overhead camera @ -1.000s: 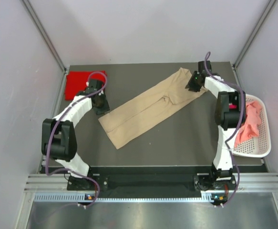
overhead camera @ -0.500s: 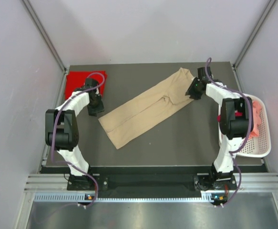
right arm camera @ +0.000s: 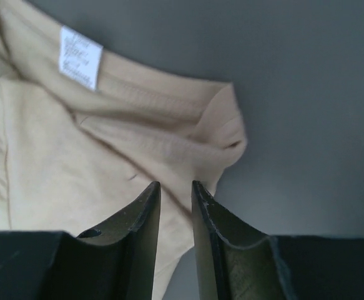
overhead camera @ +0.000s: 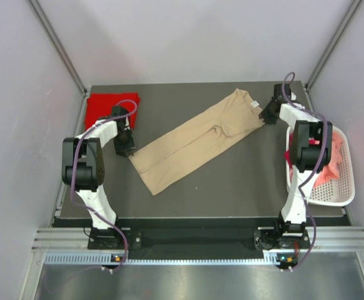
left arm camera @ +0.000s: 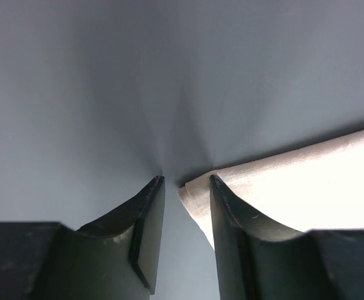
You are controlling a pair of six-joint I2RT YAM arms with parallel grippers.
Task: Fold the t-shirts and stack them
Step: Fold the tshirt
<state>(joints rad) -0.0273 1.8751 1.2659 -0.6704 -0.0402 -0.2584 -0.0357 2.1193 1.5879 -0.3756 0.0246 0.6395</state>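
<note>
Two grippers wait at opposite ends of the long tan cotton t-shirt (overhead camera: 194,140). It lies folded lengthwise on a diagonal across the dark grey table (overhead camera: 244,187). The left gripper (overhead camera: 126,147) sits at the shirt's near-left corner and the right gripper (overhead camera: 268,115) at the collar end. Each has its jaws only a slit apart, and we see nothing clamped in either.

We judge the left side the riskier. In its wrist view the cloth corner (left arm camera: 191,190) lies right at the tip of one finger (left arm camera: 222,200), barely inside the gap. Closing from here could miss the corner or nip only the upper layer, letting the fold peel open. On the right, a pinch might take a single ply of the ribbed collar (right arm camera: 169,128), and uneven grips would skew the next fold.

Only the overhead camera shows the layout. It takes in the folded bright red shirt (overhead camera: 107,106) at the far-left corner and the white slotted plastic basket (overhead camera: 325,201) holding pink cloth (overhead camera: 334,156). Only the wrist cameras show the finger gaps.
</note>
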